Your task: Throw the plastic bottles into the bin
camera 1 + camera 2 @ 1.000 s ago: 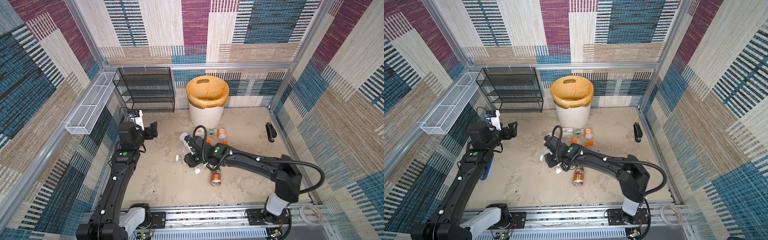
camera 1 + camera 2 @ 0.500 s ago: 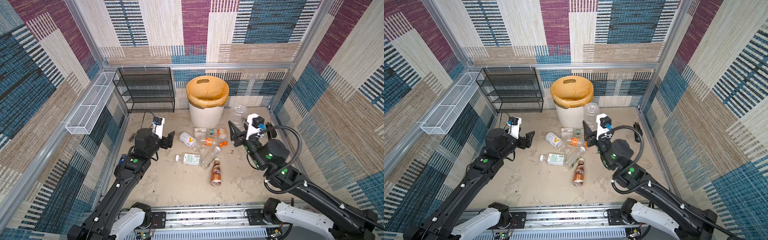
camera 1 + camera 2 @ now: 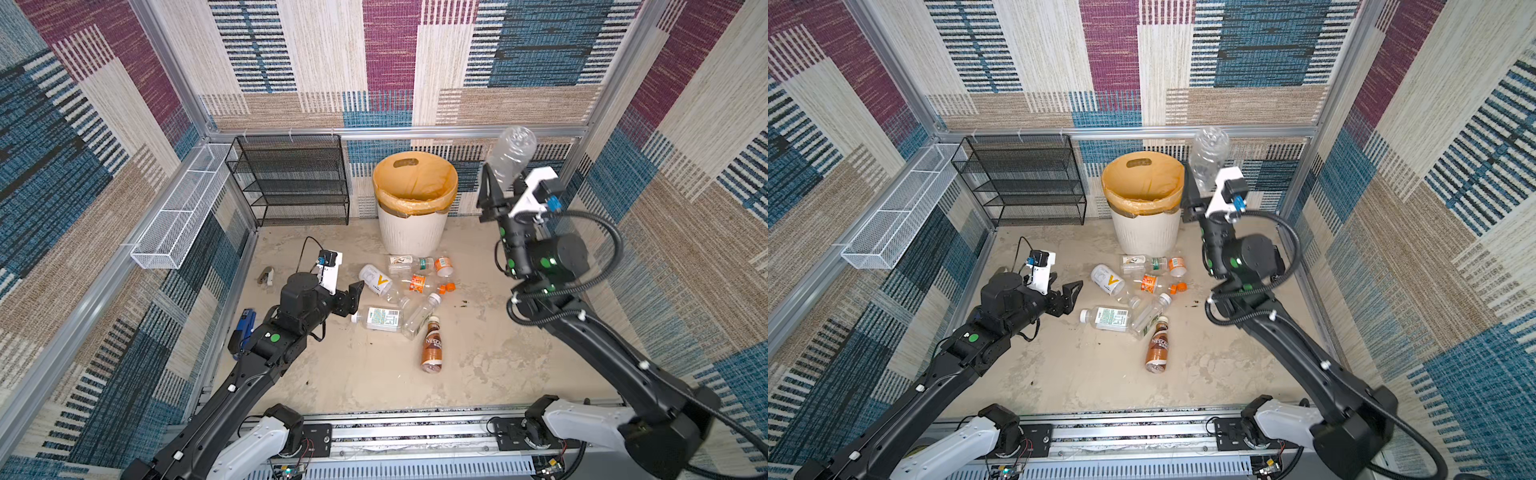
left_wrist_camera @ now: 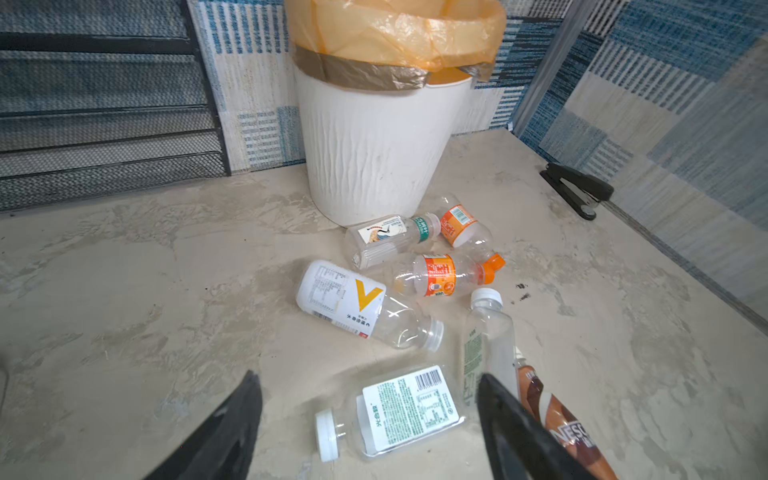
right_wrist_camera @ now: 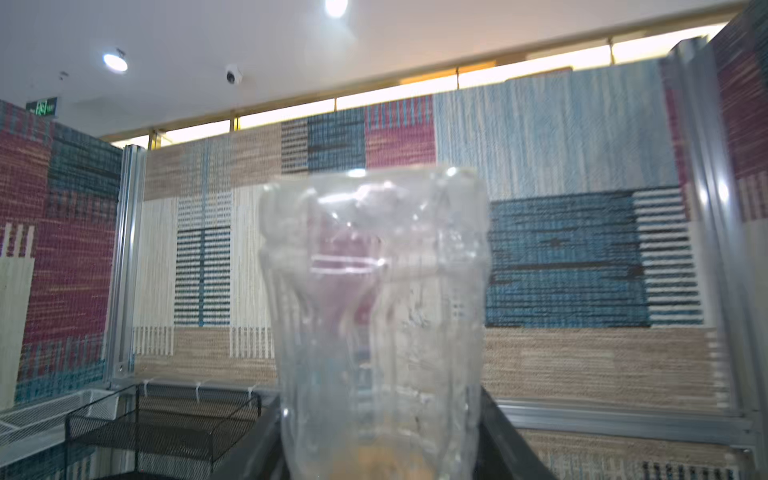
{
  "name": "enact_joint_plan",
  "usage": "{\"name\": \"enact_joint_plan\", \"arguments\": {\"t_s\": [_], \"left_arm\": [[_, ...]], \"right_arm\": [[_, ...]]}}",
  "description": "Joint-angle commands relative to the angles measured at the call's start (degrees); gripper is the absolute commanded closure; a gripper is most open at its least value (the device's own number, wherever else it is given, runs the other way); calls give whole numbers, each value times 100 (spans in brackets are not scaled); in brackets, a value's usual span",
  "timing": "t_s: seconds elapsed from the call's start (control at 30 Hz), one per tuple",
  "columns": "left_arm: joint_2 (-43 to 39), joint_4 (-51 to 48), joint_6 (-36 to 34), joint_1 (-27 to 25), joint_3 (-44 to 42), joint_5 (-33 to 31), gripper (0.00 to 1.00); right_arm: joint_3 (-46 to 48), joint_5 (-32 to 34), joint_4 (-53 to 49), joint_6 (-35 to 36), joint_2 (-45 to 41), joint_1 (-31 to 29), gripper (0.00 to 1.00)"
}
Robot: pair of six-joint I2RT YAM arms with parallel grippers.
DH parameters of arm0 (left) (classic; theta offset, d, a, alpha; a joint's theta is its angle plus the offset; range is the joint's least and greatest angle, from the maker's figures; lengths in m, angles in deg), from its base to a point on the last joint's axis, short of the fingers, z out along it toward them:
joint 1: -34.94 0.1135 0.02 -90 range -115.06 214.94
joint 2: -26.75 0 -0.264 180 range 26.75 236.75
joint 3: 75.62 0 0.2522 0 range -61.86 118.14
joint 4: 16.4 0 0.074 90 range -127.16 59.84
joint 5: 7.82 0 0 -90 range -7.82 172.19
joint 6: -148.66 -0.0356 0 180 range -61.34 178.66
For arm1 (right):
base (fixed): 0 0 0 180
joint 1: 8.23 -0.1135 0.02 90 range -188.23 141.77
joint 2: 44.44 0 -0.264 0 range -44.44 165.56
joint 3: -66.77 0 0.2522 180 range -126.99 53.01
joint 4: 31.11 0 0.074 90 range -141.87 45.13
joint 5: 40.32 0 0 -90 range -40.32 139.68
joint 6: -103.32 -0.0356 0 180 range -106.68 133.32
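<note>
So the right gripper [image 3: 503, 185] is hanging high in the upper right of both top views, and it's clamping down on a clear bottle [image 3: 510, 153] that's sticking up out of the jaws. The right wrist view is just getting a blurry faceful of see-through plastic. In the picture, that bottle is sitting just right of the bin [image 3: 411, 235], beside the rim and not over the orange bag's opening.

The bin itself is standing at the top centre, against the back wall, with the black mesh rack [image 3: 291, 178] to its left and the white wire tray [image 3: 178, 220] further left on the side wall.

The left gripper [image 3: 351, 297] is hovering low at centre left with its jaws spread apart and nothing between them. It's pointing at the pile, and the white-label bottle [image 3: 380, 319] is lying just right of it. In the left wrist view that one is showing up between the two black fingers [image 4: 232, 428].

The rest of the plastic bottles are lying on the floor in the middle of the frame, below the bin:
- The V bottle [image 3: 376, 280] and orange-label bottle [image 3: 419, 283] are lying side by side.
- Two more are lying right at the bin's foot.
- A slim bottle [image 3: 419, 316] is lying against the white-label one.
- The brown Nescafe bottle [image 3: 432, 347] is lying lowest.

The blue stapler [image 3: 245, 324] is sitting by the left wall.
</note>
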Motion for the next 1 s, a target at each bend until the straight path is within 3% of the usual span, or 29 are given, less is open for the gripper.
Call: {"name": "enact_joint_plan", "arguments": {"t_s": [0.0,0.1,0.17,0.2,0.37,0.63,0.87,0.97], "left_arm": [[90,-219,-47,-329,91,-303,19],[140,-542,113,-604,119,-332,22],[82,-545,282,-791,-14,-412,22],[52,-488,333,-878,-100,-412,22],[367,-598,297,-1339,29,-452,20],[1401,-676,260,-2330,658,-666,18],[2649,-1140,1680,-2929,1414,-661,18],[3141,-1420,1858,-3163,1842,-553,17]], "right_arm": [[-2378,-1460,-2637,-862,1547,359,39],[-4369,-2130,-4287,-1071,2879,666,24],[-5744,-2211,-5325,-995,3669,743,6],[-6368,-2123,-5735,-1009,3993,758,1],[-8115,-1987,-6770,-1021,4850,851,1],[-8203,-1427,-7274,-890,4698,983,1],[-8188,-682,-7744,-1067,4695,1413,0],[-7839,-590,-7666,-1042,4414,1603,0]]}}
